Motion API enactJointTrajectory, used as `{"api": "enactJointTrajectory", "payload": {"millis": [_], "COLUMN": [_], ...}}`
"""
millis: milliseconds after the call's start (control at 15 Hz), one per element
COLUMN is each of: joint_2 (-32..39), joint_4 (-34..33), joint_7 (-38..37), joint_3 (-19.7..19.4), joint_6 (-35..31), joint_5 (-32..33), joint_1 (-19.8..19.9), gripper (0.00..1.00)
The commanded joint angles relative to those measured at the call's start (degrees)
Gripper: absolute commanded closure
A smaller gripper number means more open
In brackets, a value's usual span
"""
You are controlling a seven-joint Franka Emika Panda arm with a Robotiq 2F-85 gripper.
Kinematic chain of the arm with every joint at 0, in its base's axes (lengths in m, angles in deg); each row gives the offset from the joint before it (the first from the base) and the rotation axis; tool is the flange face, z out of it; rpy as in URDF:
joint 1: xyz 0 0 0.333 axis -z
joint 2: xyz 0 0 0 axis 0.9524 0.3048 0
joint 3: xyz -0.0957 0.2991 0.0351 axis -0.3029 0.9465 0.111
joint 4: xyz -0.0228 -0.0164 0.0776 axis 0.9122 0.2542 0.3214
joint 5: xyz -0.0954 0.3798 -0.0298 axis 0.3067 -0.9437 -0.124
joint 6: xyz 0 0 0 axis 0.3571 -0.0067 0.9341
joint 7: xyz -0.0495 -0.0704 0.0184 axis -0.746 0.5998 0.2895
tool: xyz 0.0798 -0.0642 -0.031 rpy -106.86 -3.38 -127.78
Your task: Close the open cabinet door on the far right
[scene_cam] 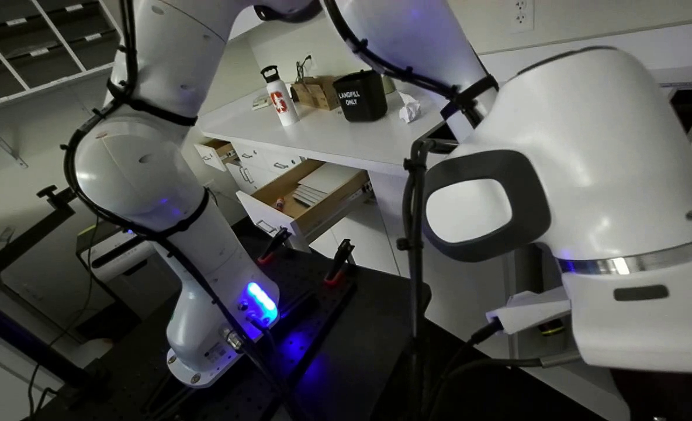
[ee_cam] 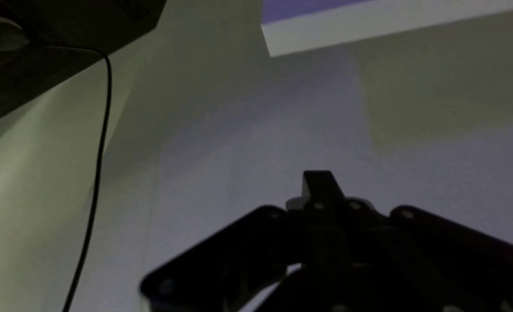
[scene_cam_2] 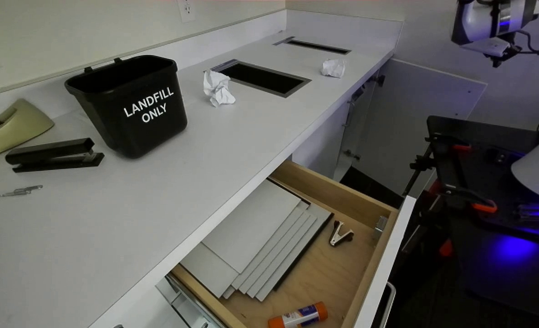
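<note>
Found cabinet door (scene_cam_2: 424, 98) standing open at far end of counter (scene_cam_2: 169, 205) in an exterior view, swung well out on hinges (scene_cam_2: 380, 80) along inner edge. Noted lower outer part hidden behind dark table (scene_cam_2: 488, 134). Judged closing not yet started, with no part of required swing in evidence. Left outstanding, on that judgement, contact with door, full swing back home and flush seating. Observed arm (scene_cam_2: 517, 11) above and to right of door in an exterior view, without visible contact. Found gripper (ee_cam: 321, 186) in the wrist view with tips together and nothing discernible between; judged fit for pushing. Recorded pale edge (ee_cam: 369, 32) at top of the wrist view; could not identify as door or otherwise. Recorded also drawer (scene_cam_2: 388, 259) pulled out nearer camera, outside stated task. Could not make out gripper clearly in one of the two exterior views
</note>
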Motion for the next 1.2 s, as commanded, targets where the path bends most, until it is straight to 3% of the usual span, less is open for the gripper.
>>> {"api": "enactJointTrajectory", "payload": {"millis": [0,600,1133], "joint_2": [1.11,-2.99,-12.23], "joint_4": [-2.20,-7.20,-9.12], "joint_7": [-1.02,1.70,9.82], "joint_3": [0.49,7.92,19.83], "joint_6": [7.40,17.86,26.82], "joint_5": [2.50,3.89,0.63], "joint_1": [-0.88,5.56,17.01], "gripper": [1.00,1.00,1.00]}}
